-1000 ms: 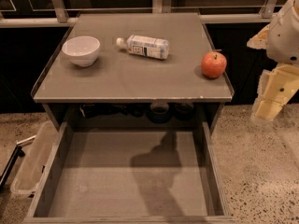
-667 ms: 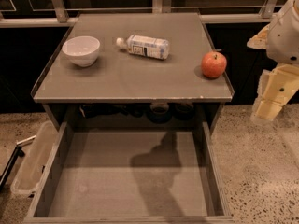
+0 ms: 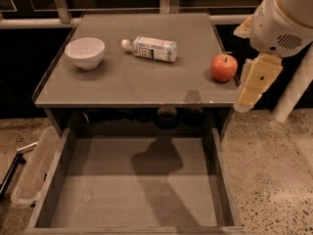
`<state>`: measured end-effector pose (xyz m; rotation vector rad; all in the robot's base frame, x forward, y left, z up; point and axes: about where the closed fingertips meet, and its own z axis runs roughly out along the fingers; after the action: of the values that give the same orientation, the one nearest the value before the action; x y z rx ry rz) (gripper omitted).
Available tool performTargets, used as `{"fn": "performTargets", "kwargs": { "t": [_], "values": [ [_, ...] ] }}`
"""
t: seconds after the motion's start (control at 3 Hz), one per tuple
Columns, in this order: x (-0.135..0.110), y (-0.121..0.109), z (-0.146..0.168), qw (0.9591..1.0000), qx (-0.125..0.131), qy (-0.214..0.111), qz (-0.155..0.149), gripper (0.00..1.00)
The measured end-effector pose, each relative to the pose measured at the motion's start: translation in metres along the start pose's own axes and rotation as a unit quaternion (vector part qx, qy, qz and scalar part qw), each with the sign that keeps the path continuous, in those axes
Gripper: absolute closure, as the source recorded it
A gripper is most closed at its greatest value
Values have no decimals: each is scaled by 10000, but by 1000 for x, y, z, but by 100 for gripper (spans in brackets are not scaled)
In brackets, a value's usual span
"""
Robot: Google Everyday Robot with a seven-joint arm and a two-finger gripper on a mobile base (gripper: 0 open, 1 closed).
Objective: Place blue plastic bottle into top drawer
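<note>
The blue plastic bottle (image 3: pixel 151 48) lies on its side on the grey tabletop (image 3: pixel 137 82), white cap pointing left, toward the back middle. The top drawer (image 3: pixel 137 190) is pulled open below the tabletop, and its flat grey bottom holds nothing. My gripper (image 3: pixel 255 82) hangs off the cream arm at the table's right edge. It is just right of a red apple (image 3: pixel 224 67) and well right of the bottle. It holds nothing that I can see.
A white bowl (image 3: pixel 85 52) sits on the tabletop's left side. A clear plastic bin (image 3: pixel 32 170) stands on the speckled floor left of the drawer. A railing and dark panels run behind the table. The arm's shadow falls across the drawer bottom.
The arm and gripper have moved left, closer to the table's right edge by the apple. The bottle, bowl, apple and drawer have not moved.
</note>
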<state>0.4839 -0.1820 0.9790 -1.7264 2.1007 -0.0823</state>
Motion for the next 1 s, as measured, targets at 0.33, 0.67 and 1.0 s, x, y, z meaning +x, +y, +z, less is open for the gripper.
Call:
{"fn": "performTargets", "kwargs": {
  "t": [0.33, 0.67, 1.0],
  "values": [
    [-16, -35, 20, 9989, 103, -439, -129, 0],
    [-30, -71, 36, 9963, 179, -791, -288, 0],
    [-44, -111, 53, 9946, 261, -929, -391, 0]
  ]
}}
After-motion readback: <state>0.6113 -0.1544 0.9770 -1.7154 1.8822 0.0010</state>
